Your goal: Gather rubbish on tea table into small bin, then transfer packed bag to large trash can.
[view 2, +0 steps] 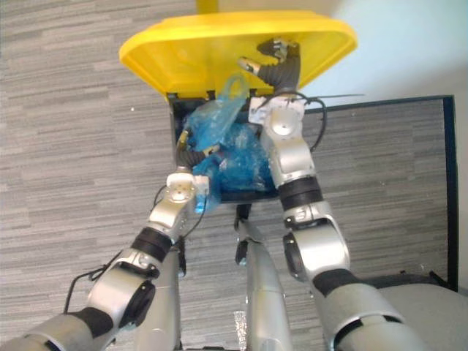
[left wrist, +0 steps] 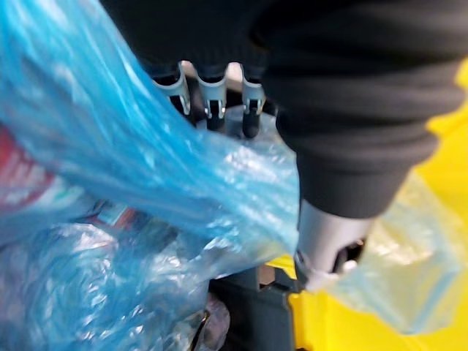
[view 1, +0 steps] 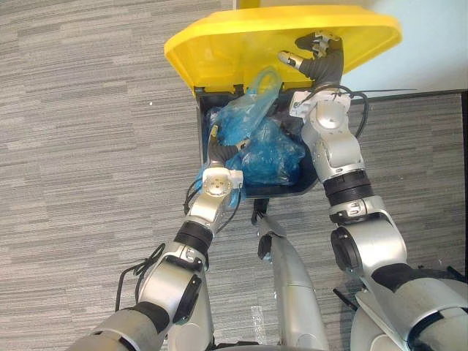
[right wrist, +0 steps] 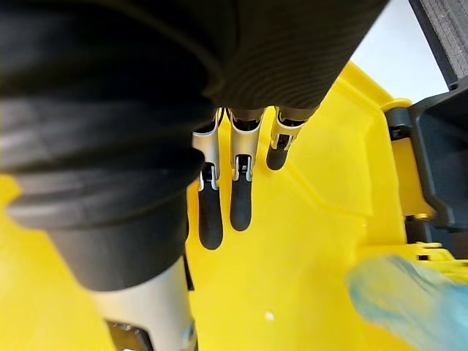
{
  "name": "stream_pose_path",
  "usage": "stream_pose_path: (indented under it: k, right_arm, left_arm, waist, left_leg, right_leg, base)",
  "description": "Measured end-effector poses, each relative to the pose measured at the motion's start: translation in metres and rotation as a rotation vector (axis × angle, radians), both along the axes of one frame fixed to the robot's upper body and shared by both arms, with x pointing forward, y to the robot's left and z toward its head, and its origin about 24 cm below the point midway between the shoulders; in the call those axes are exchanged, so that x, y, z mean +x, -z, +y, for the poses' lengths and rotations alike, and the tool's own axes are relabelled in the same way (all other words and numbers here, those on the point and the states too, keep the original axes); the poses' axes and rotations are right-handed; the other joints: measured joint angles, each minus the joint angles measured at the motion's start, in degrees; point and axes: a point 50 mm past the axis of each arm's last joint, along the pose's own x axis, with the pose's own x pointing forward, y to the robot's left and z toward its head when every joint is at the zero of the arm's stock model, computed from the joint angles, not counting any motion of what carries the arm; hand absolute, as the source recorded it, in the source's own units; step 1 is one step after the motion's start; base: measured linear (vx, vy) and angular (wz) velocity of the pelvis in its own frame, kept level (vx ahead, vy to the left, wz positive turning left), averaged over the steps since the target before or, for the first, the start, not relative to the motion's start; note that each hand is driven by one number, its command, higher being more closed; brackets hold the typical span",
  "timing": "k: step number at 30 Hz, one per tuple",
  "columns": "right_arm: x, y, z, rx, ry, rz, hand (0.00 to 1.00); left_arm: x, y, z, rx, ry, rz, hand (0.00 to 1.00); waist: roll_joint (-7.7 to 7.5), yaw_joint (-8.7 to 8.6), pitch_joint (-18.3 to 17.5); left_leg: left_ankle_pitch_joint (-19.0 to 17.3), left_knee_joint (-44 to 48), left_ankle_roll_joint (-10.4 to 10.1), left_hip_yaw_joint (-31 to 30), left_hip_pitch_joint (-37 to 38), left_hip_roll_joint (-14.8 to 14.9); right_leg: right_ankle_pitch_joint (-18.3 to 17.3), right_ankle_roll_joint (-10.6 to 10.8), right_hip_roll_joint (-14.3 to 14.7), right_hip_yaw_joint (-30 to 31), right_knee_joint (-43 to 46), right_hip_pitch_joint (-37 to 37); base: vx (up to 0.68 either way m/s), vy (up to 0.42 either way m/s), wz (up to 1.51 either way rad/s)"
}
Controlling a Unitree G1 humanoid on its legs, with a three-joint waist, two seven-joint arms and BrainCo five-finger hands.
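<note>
At upper centre we see the large trash can (view 1: 281,190), dark-bodied, with its yellow lid (view 1: 219,44) tipped up. The right hand (right wrist: 241,201) lies straight-fingered against the lid's underside. The crumpled blue rubbish bag (view 1: 270,146) sits inside the can. The left hand (left wrist: 213,91) is half buried in its plastic, but its fingers are spread, not gripping.

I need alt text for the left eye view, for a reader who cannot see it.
The left hand is open against a full blue bag inside a dark bin, while the right hand props its yellow lid open. Grey carpet lies around.
</note>
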Motion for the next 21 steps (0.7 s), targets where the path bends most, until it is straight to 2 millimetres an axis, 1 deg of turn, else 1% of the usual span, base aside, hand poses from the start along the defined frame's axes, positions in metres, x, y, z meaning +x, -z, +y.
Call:
stream_pose_path:
  k: [2,3,4,5,6,8,9,10,11,13,14,15,16,17,18,19,20,21]
  right_arm:
    - [-0.007,0.023,-0.005,-0.006,0.006,0.029,0.0]
    - [-0.011,0.037,-0.008,-0.01,0.009,0.055,0.0]
    - [-0.014,0.046,-0.011,-0.021,0.015,0.072,0.0]
    - [-0.018,0.06,-0.014,-0.036,0.025,0.101,0.0]
    - [-0.02,0.065,-0.016,-0.038,0.026,0.11,0.0]
    - [-0.034,0.096,-0.024,-0.076,0.041,0.173,0.0]
    - [-0.036,0.101,-0.025,-0.084,0.044,0.186,0.0]
    - [-0.045,0.122,-0.029,-0.107,0.05,0.238,0.0]
    - [-0.049,0.129,-0.03,-0.106,0.048,0.257,0.0]
    - [-0.069,0.17,-0.03,-0.144,0.034,0.378,0.0]
    - [-0.073,0.177,-0.03,-0.144,0.031,0.399,0.0]
    - [-0.087,0.199,-0.028,-0.153,0.026,0.463,0.0]
    - [-0.102,0.218,-0.025,-0.141,0.012,0.528,0.0]
    - [-0.109,0.227,-0.025,-0.146,0.007,0.56,0.0]
    - [-0.126,0.248,-0.022,-0.152,-0.011,0.635,0.0]
    - [-0.142,0.266,-0.018,-0.14,-0.027,0.711,0.0]
    - [-0.153,0.28,-0.017,-0.142,-0.031,0.766,0.0]
    - [-0.161,0.29,-0.017,-0.137,-0.032,0.808,0.0]
  left_arm:
    - [-0.013,0.006,0.01,-0.016,-0.019,-0.025,0.0]
    - [-0.021,0.015,0.019,-0.025,-0.036,-0.019,0.0]
    - [-0.026,0.023,0.024,-0.031,-0.05,-0.003,0.0]
    - [-0.035,0.037,0.033,-0.038,-0.064,0.031,0.0]
    - [-0.038,0.041,0.036,-0.04,-0.069,0.041,0.0]
    - [-0.061,0.071,0.055,-0.071,-0.101,0.127,0.0]
    - [-0.066,0.076,0.058,-0.081,-0.11,0.142,0.0]
    - [-0.079,0.094,0.069,-0.097,-0.135,0.198,0.0]
    - [-0.084,0.099,0.072,-0.1,-0.147,0.218,0.0]
    - [-0.111,0.133,0.091,-0.114,-0.216,0.344,0.0]
    - [-0.115,0.139,0.094,-0.113,-0.228,0.369,0.0]
    - [-0.129,0.161,0.102,-0.117,-0.266,0.466,0.0]
    - [-0.139,0.177,0.105,-0.119,-0.291,0.546,0.0]
    - [-0.145,0.185,0.107,-0.117,-0.302,0.585,0.0]
    - [-0.158,0.202,0.111,-0.134,-0.337,0.677,0.0]
    - [-0.174,0.217,0.115,-0.155,-0.381,0.763,0.0]
    - [-0.184,0.225,0.117,-0.151,-0.398,0.813,0.0]
    - [-0.19,0.23,0.118,-0.145,-0.402,0.842,0.0]
  waist:
    - [0.02,0.4,0.0]
    - [0.0,0.64,-0.1]
    - [0.01,0.77,-0.1]
    - [0.0,1.1,-0.2]
    - [0.02,1.29,-0.2]
    - [0.06,2.41,-0.3]
    - [0.06,2.6,-0.3]
    - [0.04,3.0,-0.3]
    - [0.05,3.06,-0.3]
    - [0.09,3.06,-0.8]
    - [0.04,3.06,-0.9]
    - [0.04,3.07,-1.5]
    - [-0.2,2.93,-2.2]
    - [-0.26,2.82,-2.6]
    - [-0.78,2.86,-4.2]
    - [-0.74,2.68,-5.9]
    - [-1.29,2.18,-6.4]
    - [-1.75,1.99,-7.1]
  left_leg:
    - [0.0,0.1,0.1,-0.4,1.7,-0.3]
    - [-0.1,0.0,0.2,-0.7,2.8,-0.5]
    - [-0.1,0.0,0.4,-1.0,3.5,-0.8]
    - [-0.1,-0.1,0.5,-1.1,4.6,-1.1]
    - [-0.2,-0.1,0.5,-1.2,5.0,-1.2]
    - [-0.3,-0.5,0.8,-1.2,8.0,-1.4]
    - [-0.3,-0.5,0.8,-1.2,8.6,-1.5]
    - [-0.4,-0.9,1.0,-1.2,11.1,-1.7]
    - [-0.5,-1.0,1.1,-1.2,11.8,-1.7]
    - [-0.8,-1.3,1.7,-0.8,16.1,-2.0]
    - [-0.9,-1.4,1.7,-0.6,16.8,-2.0]
    - [-0.9,-1.7,1.8,0.1,18.8,-2.2]
    - [-1.0,-2.2,2.1,0.6,20.6,-2.7]
    - [-1.1,-2.3,2.2,0.7,21.2,-3.0]
    - [0.0,-3.9,2.5,1.8,22.6,-3.0]
    - [2.6,-8.3,2.5,3.0,24.6,-1.6]
    - [4.6,-11.7,2.1,3.4,27.4,-1.6]
    - [5.7,-13.8,1.9,3.6,28.8,-1.5]
  right_leg:
    - [-0.8,0.0,-0.4,-0.3,0.8,1.8]
    - [-1.4,0.2,-0.7,-0.6,1.3,2.8]
    - [-2.0,0.4,-1.0,-0.7,2.0,3.4]
    - [-2.7,0.5,-1.3,-0.7,2.9,4.1]
    - [-2.9,0.5,-1.4,-0.8,3.2,4.4]
    - [-3.8,0.7,-1.8,-0.8,4.4,6.7]
    - [-4.2,0.8,-1.9,-0.8,4.7,7.2]
    - [-4.8,0.8,-2.1,-0.8,5.3,9.1]
    - [-4.9,0.9,-2.2,-0.8,5.4,9.8]
    - [-5.6,1.4,-2.4,-0.3,5.9,13.5]
    - [-5.7,1.4,-2.5,-0.1,5.9,14.0]
    - [-6.1,2.5,-2.8,0.4,6.0,15.6]
    - [-6.3,3.1,-3.1,1.0,6.5,16.6]
    - [-6.3,3.4,-3.3,1.4,6.6,17.1]
    - [-4.7,6.4,-3.3,2.2,3.9,18.2]
    - [-6.4,8.0,-3.4,1.8,6.2,18.8]
    - [-10.0,4.8,-4.2,2.1,14.7,19.0]
    - [-12.0,4.3,-4.6,2.4,19.2,19.6]
  base:
    - [-0.03,0.007,0.16]
    - [-0.04,0.002,0.19]
    - [-0.06,-0.017,0.2]
    - [-0.03,-0.017,0.14]
    - [-0.03,-0.022,0.1]
    - [-0.02,-0.017,0.05]
    - [-0.01,-0.018,0.05]
    - [-0.01,-0.009,0.03]
    - [0.0,0.0,0.0]
    - [-0.01,0.022,-0.04]
    - [-0.03,0.037,-0.12]
    - [-0.05,0.045,-0.15]
    - [-0.06,0.041,-0.14]
    - [-0.07,0.056,-0.19]
    - [-0.1,-0.016,-0.31]
    - [-0.07,-0.029,-0.3]
    - [-0.03,-0.071,-0.2]
    - [0.02,-0.061,-0.07]
